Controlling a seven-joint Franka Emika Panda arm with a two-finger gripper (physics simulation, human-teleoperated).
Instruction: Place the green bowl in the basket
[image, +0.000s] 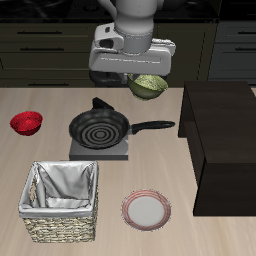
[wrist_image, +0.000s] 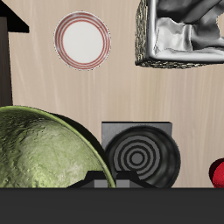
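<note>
The green bowl (image: 148, 87) is olive with a speckled skin and hangs in the air behind the frying pan, well above the table. My gripper (image: 137, 80) is shut on its rim and holds it up. In the wrist view the bowl (wrist_image: 44, 153) fills much of the picture, close to the camera, and the fingertips show at its rim. The basket (image: 60, 228) is square woven wicker with a white-grey cloth lining. It stands near the table's front edge, far from the bowl. It also shows in the wrist view (wrist_image: 143, 35).
A black frying pan (image: 100, 127) sits on a grey board (image: 100, 152) below the bowl. A pink-rimmed plate (image: 146, 209) lies beside the basket. A small red bowl (image: 27, 123) stands apart. A dark box (image: 225, 140) takes up one side of the table.
</note>
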